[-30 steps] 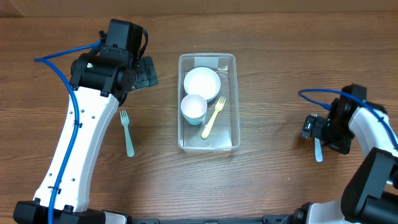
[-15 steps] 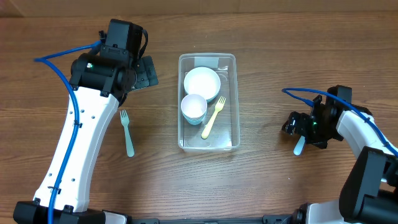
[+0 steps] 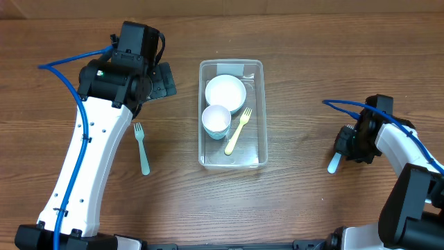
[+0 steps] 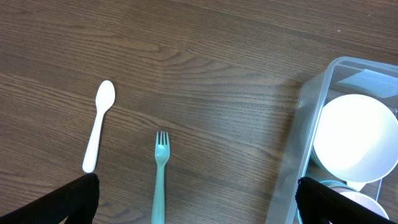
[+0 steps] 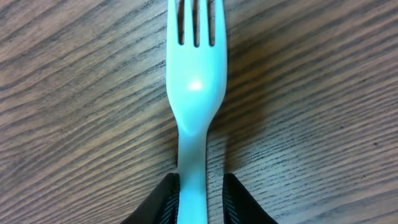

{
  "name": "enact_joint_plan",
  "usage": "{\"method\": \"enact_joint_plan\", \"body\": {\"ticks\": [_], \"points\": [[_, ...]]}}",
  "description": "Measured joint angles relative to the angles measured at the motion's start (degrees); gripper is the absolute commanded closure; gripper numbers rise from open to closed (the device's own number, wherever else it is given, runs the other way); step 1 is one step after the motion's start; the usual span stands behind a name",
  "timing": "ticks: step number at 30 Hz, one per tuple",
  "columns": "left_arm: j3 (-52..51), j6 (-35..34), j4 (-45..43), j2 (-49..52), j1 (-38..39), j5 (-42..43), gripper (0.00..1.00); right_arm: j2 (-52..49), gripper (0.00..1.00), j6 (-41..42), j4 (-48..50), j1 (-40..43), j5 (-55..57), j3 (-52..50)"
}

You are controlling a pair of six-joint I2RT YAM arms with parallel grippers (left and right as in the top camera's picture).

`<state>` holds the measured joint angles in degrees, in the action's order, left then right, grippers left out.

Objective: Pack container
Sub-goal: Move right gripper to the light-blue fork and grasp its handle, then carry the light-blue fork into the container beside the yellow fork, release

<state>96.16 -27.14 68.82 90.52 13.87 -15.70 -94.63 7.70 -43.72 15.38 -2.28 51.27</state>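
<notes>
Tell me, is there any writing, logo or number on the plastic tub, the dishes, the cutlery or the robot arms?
No text can be read in any view.
The container, white bowl, yellow fork, teal fork, white spoon and pale blue fork are all plain.
The left arm and right arm show no legible label or mark.

No legible text, labels, brands or numbers in any view. Nothing printed seen on the container.
</notes>
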Motion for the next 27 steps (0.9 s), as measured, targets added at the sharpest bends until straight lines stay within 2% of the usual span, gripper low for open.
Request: {"method": "enact_joint_plan", "body": {"ticks": [3,12,13,14,16,22,27], "points": [[0.0,0.0,0.0,0.0,0.0,0.0,0.0,0.0,0.63,0.0,1.16,0.0,0.22,0.0],[0.0,0.0,-0.02,0.0,0.0,0.0,0.0,0.0,0.63,-0.26,8.5,0.02,0.59,-2.97],[0.0,0.0,0.0,0.0,0.0,0.0,0.0,0.17,0.64,-0.24,9.16,0.0,0.63,-3.23],[0.0,0.0,0.0,0.0,0.0,0.0,0.0,0.24,0.71,-0.24,9.53,0.0,0.7,-3.37],[0.0,0.0,0.0,0.0,0.0,0.0,0.0,0.26,0.76,-0.13,9.68,0.0,0.83,-3.45],[0.0,0.0,0.0,0.0,0.0,0.0,0.0,0.28,0.83,-0.24,9.01,0.0,1.25,-3.58],[0.0,0.0,0.0,0.0,0.0,0.0,0.0,0.28,0.84,-0.26,8.52,0.0,1.25,-3.5]]}}
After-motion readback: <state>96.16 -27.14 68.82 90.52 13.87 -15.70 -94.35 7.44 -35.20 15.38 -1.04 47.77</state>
